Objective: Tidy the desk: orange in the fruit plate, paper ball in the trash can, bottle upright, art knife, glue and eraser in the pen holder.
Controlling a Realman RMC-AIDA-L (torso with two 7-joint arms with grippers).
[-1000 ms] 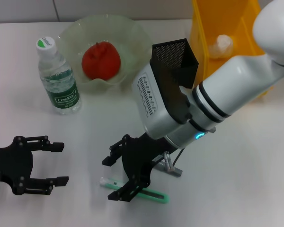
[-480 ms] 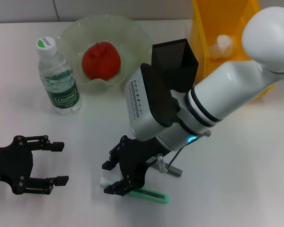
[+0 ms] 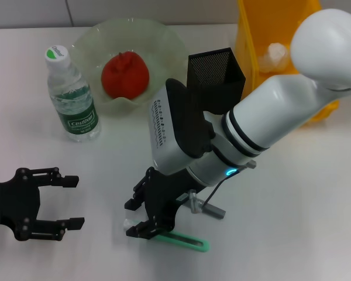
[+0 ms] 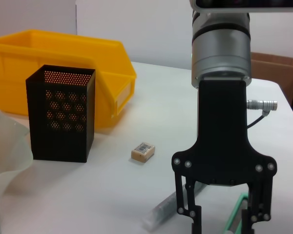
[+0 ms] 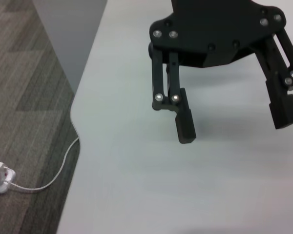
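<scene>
The right claw (image 3: 139, 216) hangs low over the near part of the white surface (image 3: 292, 222), its fingers spread open and straddling the clear glue stick (image 4: 162, 212) and the end of the green art knife (image 3: 181, 240) that lie there side by side. Whether the fingertips touch either one, I cannot tell. The left claw (image 3: 69, 202) hangs off to the left above the surface, also open and holding nothing.

Further back, the bottle (image 3: 70, 96) stands upright beside the pale green fruit plate (image 3: 164, 44), and the orange (image 3: 124, 74) already sits in the plate. The black mesh pen holder (image 3: 216, 73) stands next to the yellow trash can (image 3: 251, 35), with the paper ball (image 3: 273, 55) inside the can. From the left wrist view, the small eraser (image 4: 143, 151) lies on the surface near the pen holder.
</scene>
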